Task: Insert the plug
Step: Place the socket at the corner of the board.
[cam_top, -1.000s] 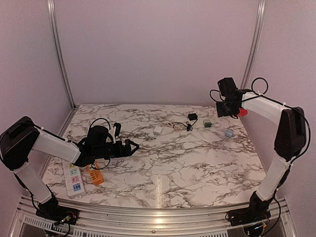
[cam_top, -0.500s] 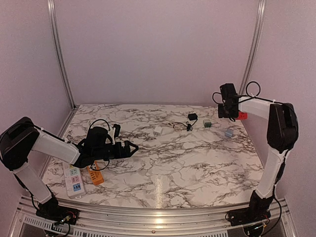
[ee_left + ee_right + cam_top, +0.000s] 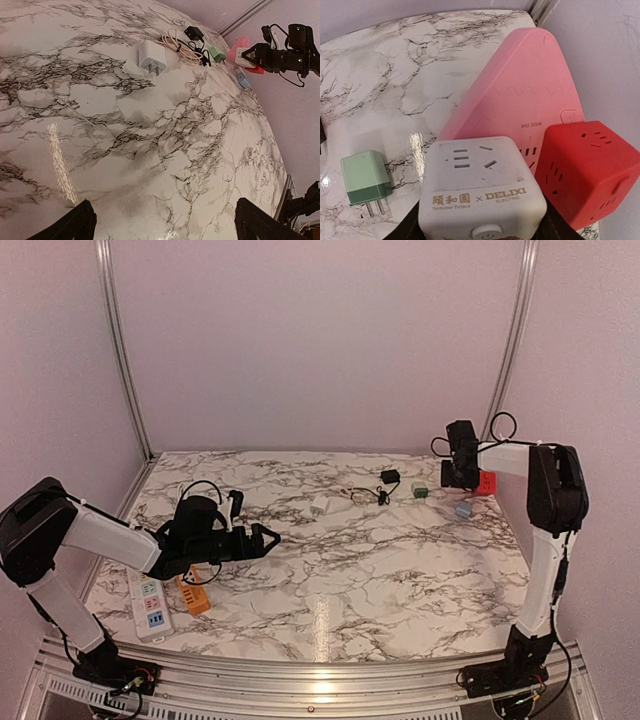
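The right arm has come down since a second ago. Back then it held its load high over the far right corner. Now it is low, close to the table [image 3: 400,570] there. The left arm has hardly moved.

The right gripper [image 3: 260,54] is partly closed and squeezes a white cube [image 3: 480,190] that has plug holes on top. Its fingers [image 3: 412,227] press on two sides of the cube. A red cube [image 3: 587,175] sits just beside the white one. We cannot tell if the two are joined. Behind them is a flat pink strip [image 3: 520,95]. A green plug [image 3: 366,177] lies on the table near the white cube, with its pins sticking out flat.

The left gripper [image 3: 265,538] is open as wide as it goes and holds nothing. It hangs low over the left side of the table and points to the right. Close to its arm lie a white strip [image 3: 148,605] and an orange strip [image 3: 193,597], side by side near the front left edge.

The white plug [image 3: 151,56] lies flat toward the back of the table, about in the middle. It is well apart from both grippers. A thin cord [image 3: 176,44] curls just beside it. Farther right we see a black plug [image 3: 193,33] and a small blue plug [image 3: 243,80].
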`<act>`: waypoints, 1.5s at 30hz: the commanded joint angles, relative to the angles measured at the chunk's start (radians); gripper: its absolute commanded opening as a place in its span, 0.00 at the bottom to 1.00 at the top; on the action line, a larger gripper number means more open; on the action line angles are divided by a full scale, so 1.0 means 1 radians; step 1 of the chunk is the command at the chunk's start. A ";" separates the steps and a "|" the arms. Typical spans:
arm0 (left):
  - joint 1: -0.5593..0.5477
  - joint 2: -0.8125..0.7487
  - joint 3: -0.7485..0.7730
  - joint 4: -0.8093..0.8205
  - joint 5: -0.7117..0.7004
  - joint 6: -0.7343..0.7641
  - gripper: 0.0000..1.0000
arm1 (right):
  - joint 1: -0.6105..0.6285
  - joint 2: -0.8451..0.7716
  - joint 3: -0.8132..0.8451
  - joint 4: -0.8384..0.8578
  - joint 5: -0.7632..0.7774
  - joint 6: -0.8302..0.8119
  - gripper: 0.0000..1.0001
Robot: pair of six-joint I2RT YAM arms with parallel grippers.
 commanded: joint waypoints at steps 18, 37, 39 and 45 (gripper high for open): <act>-0.003 -0.016 0.007 0.018 0.013 -0.009 0.99 | -0.021 0.073 0.137 0.072 -0.007 0.007 0.57; -0.010 0.002 0.008 0.018 0.010 -0.011 0.99 | -0.023 0.080 0.171 0.051 -0.037 0.002 0.68; -0.010 -0.003 0.006 0.018 0.007 -0.008 0.99 | -0.023 0.067 0.176 0.047 -0.049 -0.003 0.71; -0.010 -0.011 0.007 0.017 -0.002 0.000 0.99 | -0.003 -0.034 0.142 0.041 -0.064 -0.041 0.87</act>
